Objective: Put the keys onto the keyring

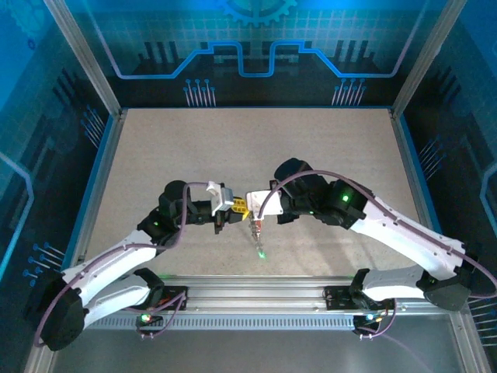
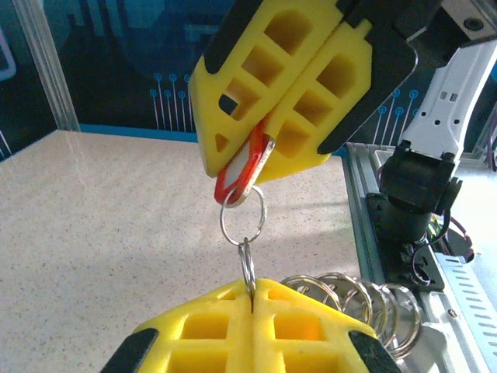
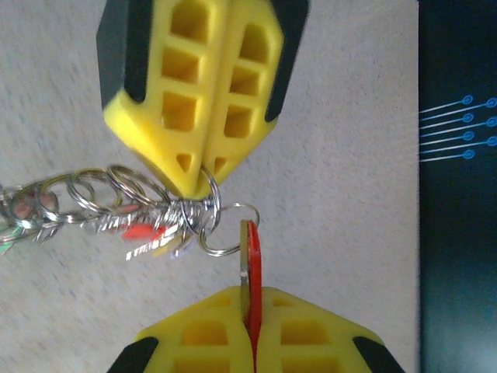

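Above the table's middle my two grippers meet tip to tip. My left gripper [image 2: 252, 294] is shut on the keyring [image 2: 248, 268], a thin silver split ring standing edge-on between its yellow fingers. My right gripper [image 3: 250, 301] is shut on the key with the red tag [image 3: 251, 264]. That key's small ring [image 2: 242, 219] looks hooked through the keyring. More keys and rings [image 3: 116, 208] bunch on the keyring beside the left gripper [image 3: 200, 180]. From the top, the bunch [image 1: 256, 233] dangles below the left gripper [image 1: 231, 207] and right gripper [image 1: 253, 203], with a green tag [image 1: 262, 252] lowest.
The speckled beige tabletop [image 1: 233, 148] lies below, walled by blue panels and aluminium posts. A metal rail [image 1: 256, 299] with both arm bases runs along the near edge. The right arm's base [image 2: 419, 194] stands close at the right in the left wrist view.
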Action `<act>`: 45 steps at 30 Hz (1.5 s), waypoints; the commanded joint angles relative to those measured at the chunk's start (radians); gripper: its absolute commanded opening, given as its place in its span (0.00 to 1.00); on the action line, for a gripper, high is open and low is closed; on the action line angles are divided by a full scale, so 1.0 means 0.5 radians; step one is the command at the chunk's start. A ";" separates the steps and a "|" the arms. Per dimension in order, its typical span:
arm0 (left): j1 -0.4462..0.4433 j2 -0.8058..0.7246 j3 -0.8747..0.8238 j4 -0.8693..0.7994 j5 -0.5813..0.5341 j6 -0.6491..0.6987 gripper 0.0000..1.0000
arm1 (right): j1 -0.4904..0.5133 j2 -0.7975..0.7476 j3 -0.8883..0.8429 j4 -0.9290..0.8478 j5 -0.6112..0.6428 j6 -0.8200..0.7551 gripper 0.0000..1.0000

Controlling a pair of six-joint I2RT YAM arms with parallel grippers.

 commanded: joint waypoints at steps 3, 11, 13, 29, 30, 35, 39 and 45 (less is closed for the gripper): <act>-0.044 0.064 0.031 0.164 -0.041 -0.109 0.00 | 0.056 0.126 0.246 -0.066 0.396 -0.478 0.00; -0.048 0.129 -0.048 0.423 -0.255 -0.225 0.25 | 0.046 0.301 0.398 -0.012 0.576 -0.771 0.00; -0.046 0.124 -0.055 0.419 -0.299 -0.230 0.36 | 0.036 0.331 0.435 0.012 0.607 -0.855 0.00; 0.281 -0.293 -0.103 -0.163 -1.255 -0.713 0.99 | -0.098 0.455 0.645 0.007 0.700 -1.132 0.00; 0.342 -0.316 -0.072 -0.275 -1.327 -0.800 0.99 | -0.107 0.460 0.651 0.017 0.679 -1.122 0.00; 0.712 -0.376 0.137 -0.966 -1.652 -1.220 0.99 | -0.134 0.489 0.693 0.015 0.528 -0.989 0.00; 1.048 -0.342 0.287 -1.414 -1.625 -1.499 0.99 | -0.121 0.572 0.785 -0.010 0.427 -0.791 0.00; 1.224 -0.328 0.291 -1.536 -1.687 -1.600 0.99 | -0.060 0.760 0.920 -0.062 0.350 -0.508 0.00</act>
